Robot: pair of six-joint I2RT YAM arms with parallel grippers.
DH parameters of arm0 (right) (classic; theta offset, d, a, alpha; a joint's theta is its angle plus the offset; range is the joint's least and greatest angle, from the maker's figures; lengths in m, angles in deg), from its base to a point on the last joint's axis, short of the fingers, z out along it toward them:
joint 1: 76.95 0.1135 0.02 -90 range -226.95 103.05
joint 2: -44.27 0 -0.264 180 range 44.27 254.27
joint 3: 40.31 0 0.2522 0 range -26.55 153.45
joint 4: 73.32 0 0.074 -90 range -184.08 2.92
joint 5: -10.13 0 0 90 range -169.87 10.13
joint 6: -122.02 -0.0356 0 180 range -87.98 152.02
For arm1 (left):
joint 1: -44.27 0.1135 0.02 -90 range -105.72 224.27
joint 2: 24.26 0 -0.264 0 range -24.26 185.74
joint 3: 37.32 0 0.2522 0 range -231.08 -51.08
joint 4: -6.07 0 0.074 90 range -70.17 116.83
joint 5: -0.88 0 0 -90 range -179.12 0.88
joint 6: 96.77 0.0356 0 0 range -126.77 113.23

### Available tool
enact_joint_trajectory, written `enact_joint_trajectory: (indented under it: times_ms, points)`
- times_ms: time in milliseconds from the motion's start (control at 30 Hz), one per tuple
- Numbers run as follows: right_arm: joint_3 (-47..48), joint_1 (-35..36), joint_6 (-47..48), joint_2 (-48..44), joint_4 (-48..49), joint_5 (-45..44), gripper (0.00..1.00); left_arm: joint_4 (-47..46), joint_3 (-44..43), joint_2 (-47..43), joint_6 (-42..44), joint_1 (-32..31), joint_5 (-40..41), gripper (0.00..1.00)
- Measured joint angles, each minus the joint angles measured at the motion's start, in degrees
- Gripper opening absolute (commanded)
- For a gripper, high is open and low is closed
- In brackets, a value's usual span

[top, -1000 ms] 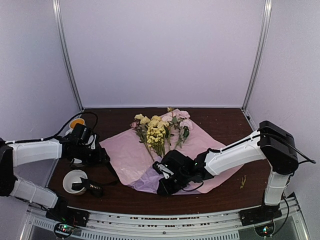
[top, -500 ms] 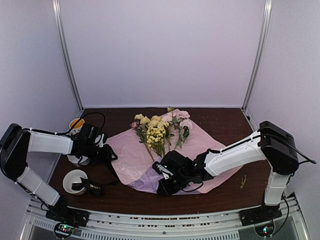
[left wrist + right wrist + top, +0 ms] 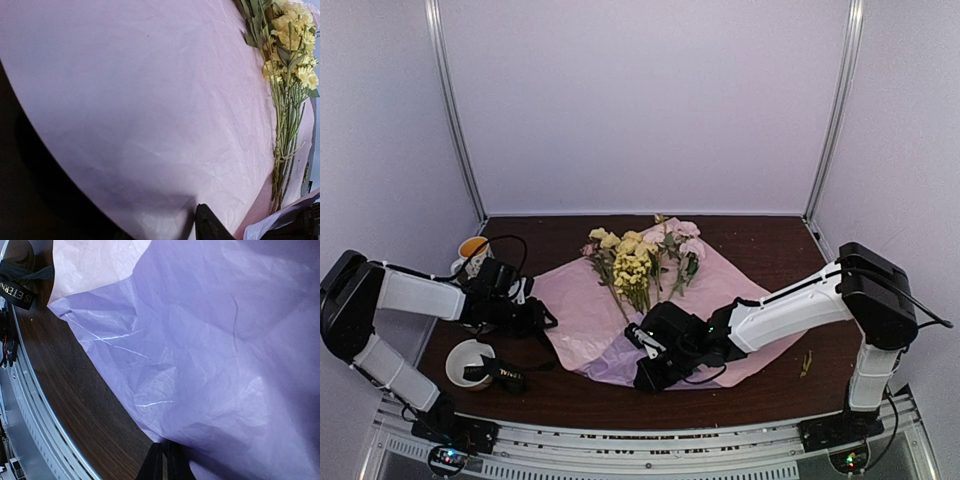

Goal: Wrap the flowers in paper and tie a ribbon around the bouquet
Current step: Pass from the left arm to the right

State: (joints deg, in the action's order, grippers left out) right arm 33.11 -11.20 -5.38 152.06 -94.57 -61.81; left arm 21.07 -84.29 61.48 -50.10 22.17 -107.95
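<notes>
Lilac paper (image 3: 575, 310) lay flat under the flowers (image 3: 632, 265), its near edge pinched in the closed right gripper (image 3: 161, 460). The left gripper (image 3: 545, 320) sat beside the paper's left edge, partly open. A hard pull could tear the thin sheet.

The right tool (image 3: 162, 449) pinches an edge of the crinkled lilac paper (image 3: 200, 340) over the wooden table (image 3: 75, 415).

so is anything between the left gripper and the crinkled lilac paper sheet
nothing visible does: the left gripper sits right at the left edge of the crinkled lilac paper sheet, with dark wooden table beside it
</notes>
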Motion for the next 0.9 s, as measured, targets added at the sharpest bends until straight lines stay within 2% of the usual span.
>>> enact_joint_trajectory:
  times_ms: [100, 200, 300, 467, 900]
  points:
    - [0.04, 0.0, 0.02, -0.02, -0.07, -0.13, 0.07, -1.86, 2.86, -2.12, -1.73, 0.0, -0.13, 0.43]
    - [0.04, 0.02, 0.02, -0.02, -0.09, -0.15, 0.06, -3.91, 4.39, -2.95, -2.78, 0.0, -0.37, 0.37]
    - [0.04, 0.02, 0.02, -0.02, -0.09, -0.17, 0.07, -4.79, 4.31, -2.43, -3.08, 0.0, -0.94, 0.26]
    - [0.04, 0.02, 0.02, -0.17, -0.31, -0.61, 0.07, -5.27, 3.28, -1.73, -3.04, -0.02, -1.05, 0.0]
    - [6.51, -2.08, 3.08, -0.31, -5.2, -1.62, 0.07, -1.31, 1.2, -3.96, 0.57, -1.75, 2.69, 0.0]
